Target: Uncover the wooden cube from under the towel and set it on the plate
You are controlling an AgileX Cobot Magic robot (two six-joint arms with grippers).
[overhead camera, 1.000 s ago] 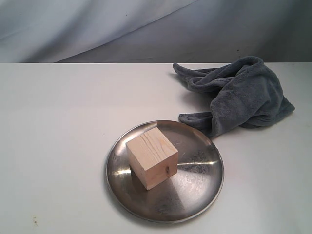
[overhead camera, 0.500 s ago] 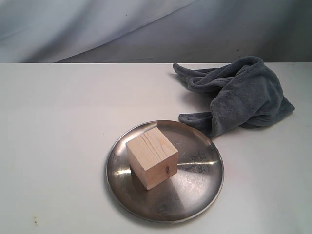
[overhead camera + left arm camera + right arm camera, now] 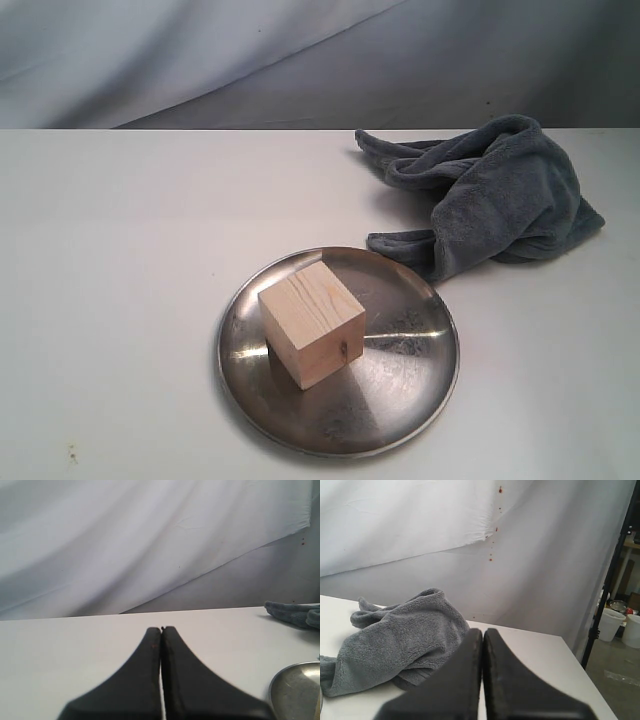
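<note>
Wooden cube [image 3: 312, 322]: uncovered, resting on the plate [image 3: 405, 395], left of the plate's centre, one corner towards the camera, small dark knot on its lower right face
Plate: flat on the white table [image 3: 120, 260], near the front edge of the exterior view
Towel [image 3: 495, 195]: crumpled in a heap behind and to the right of the plate, its nearest fold just beside the rim; clear of the cube
Left gripper [image 3: 161, 629]: fingers pressed together, nothing between them, above the table
Right gripper [image 3: 482, 630]: fingers pressed together, empty, towel beyond them
</note>
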